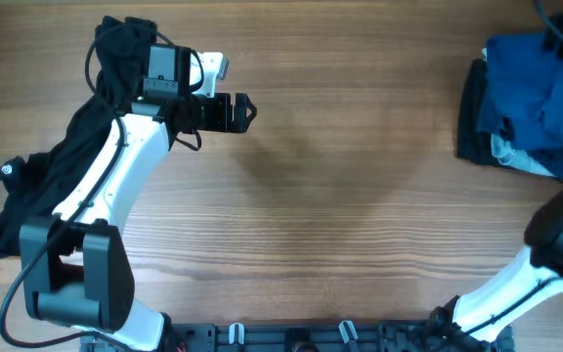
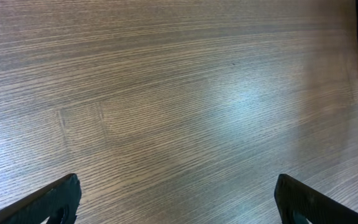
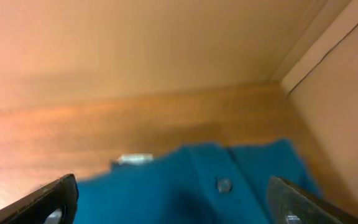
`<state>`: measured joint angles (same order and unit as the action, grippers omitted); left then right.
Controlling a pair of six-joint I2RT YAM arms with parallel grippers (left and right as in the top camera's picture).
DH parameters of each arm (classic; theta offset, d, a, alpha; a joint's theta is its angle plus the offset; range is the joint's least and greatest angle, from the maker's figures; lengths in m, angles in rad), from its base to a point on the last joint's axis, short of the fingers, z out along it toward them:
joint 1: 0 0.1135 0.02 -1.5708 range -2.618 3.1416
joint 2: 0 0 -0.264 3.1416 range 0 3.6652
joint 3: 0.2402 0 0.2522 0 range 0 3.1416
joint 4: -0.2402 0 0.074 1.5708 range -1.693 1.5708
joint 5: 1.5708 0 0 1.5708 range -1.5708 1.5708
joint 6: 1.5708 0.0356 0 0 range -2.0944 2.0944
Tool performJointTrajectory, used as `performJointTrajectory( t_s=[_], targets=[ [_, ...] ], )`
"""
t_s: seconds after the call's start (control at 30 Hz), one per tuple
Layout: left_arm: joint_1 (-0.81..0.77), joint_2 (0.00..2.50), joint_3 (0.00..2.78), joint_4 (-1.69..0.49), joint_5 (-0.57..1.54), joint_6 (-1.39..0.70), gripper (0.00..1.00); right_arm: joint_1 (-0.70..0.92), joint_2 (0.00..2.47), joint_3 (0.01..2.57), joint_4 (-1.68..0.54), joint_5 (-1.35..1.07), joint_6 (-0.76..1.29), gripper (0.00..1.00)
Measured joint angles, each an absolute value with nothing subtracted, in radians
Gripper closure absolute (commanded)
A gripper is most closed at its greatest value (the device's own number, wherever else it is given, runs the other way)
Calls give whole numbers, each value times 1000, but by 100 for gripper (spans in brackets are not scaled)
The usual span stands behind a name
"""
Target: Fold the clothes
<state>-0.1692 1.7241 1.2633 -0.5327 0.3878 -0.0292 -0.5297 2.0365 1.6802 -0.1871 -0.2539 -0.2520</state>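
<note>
You have a wood table [image 1: 340, 186], its fine grain running left to right in the overhead view. A soft shadow darkens its middle. In the left wrist view you'll see a pale sheen [image 2: 241, 102] on the wood, right of centre. Along the table's near edge runs a dark rail [image 1: 291, 337] with small silver clips. From the right wrist view, a plain tan back wall [image 3: 135, 43] meets a side panel [image 3: 347, 81] at a corner, both rising from the table.
</note>
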Motion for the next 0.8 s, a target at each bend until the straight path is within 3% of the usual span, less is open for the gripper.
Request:
performJointTrajectory(
  t_s=[0.4,0.8],
  targets=[
    [-169,1724,1263,-487,337,-29,0,-591,2336,1766,-196,-387,-266,0],
    [-169,1724,1263,-440,337,-29,0,-595,2166,1694,-271,-374,-263,0]
  ],
)
